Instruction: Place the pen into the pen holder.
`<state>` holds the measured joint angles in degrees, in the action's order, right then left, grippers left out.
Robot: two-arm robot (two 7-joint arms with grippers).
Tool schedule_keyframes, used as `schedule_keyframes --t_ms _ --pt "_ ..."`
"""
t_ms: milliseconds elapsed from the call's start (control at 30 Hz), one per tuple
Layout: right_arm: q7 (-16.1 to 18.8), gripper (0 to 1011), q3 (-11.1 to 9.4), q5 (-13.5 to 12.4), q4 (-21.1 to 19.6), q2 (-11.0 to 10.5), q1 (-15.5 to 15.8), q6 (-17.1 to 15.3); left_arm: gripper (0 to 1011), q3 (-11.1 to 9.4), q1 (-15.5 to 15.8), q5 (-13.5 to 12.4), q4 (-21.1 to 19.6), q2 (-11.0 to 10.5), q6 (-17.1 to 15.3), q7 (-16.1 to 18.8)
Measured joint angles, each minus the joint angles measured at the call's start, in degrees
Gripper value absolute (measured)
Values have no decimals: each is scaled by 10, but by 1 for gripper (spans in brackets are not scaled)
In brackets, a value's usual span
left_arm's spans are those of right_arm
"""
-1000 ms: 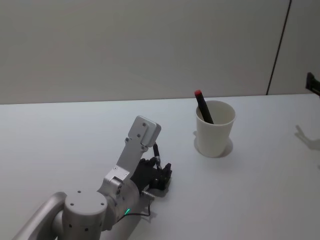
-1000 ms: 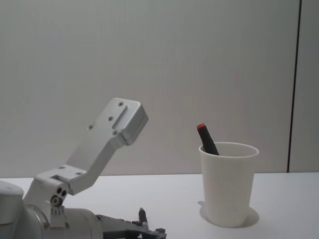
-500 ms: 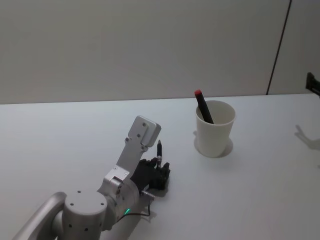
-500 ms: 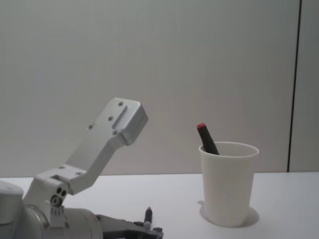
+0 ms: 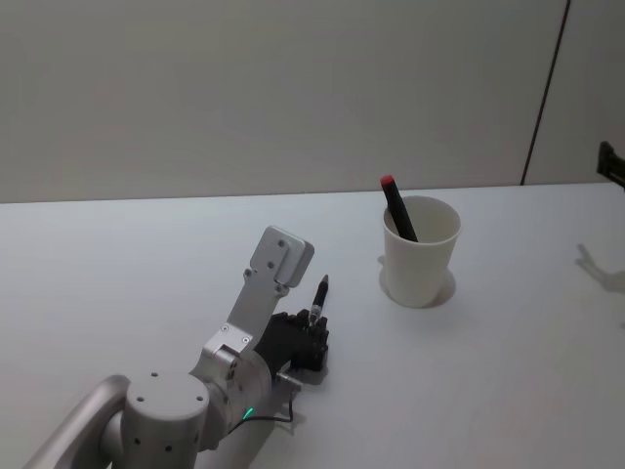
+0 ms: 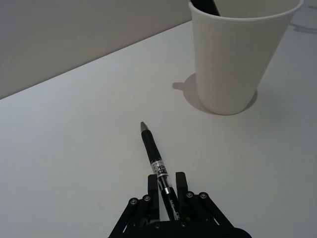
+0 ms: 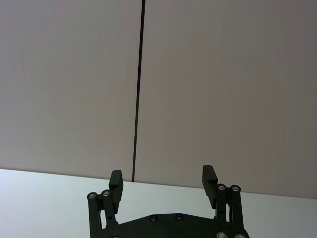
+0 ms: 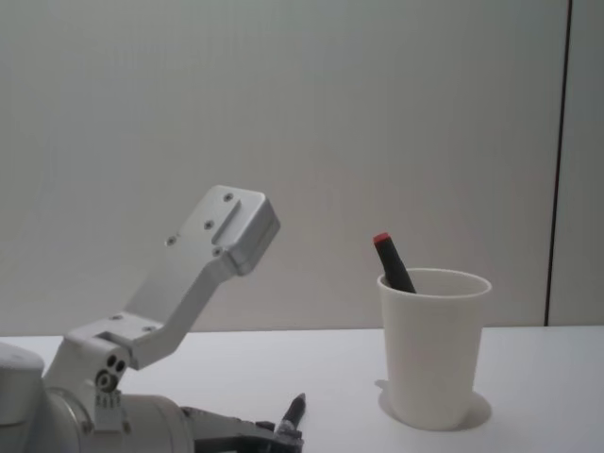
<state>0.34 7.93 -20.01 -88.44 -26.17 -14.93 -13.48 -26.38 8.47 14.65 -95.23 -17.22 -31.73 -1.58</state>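
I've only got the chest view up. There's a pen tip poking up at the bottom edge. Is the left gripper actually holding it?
Observer: Not yet. The left wrist view shows the left gripper still closing around the pen, with its tip sticking out ahead.
Operator: How does it sit relative to the pen holder?
Observer: In the head view the pen is left of the pen holder and nearer the robot, with bare table between them.
Operator: And the right arm?
Observer: Its wrist view shows the right gripper open, holding nothing.
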Motion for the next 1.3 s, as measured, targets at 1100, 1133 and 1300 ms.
schedule_keyframes --t_ms 1100,1133,1300 --pt "0 1001 0 0 0 0 0 0 139 0 0 0 0 0 0 0" --pt "0 1001 0 0 0 0 0 0 139 0 0 0 0 0 0 0" --pt "0 1001 0 0 0 0 0 0 139 0 0 0 0 0 0 0"
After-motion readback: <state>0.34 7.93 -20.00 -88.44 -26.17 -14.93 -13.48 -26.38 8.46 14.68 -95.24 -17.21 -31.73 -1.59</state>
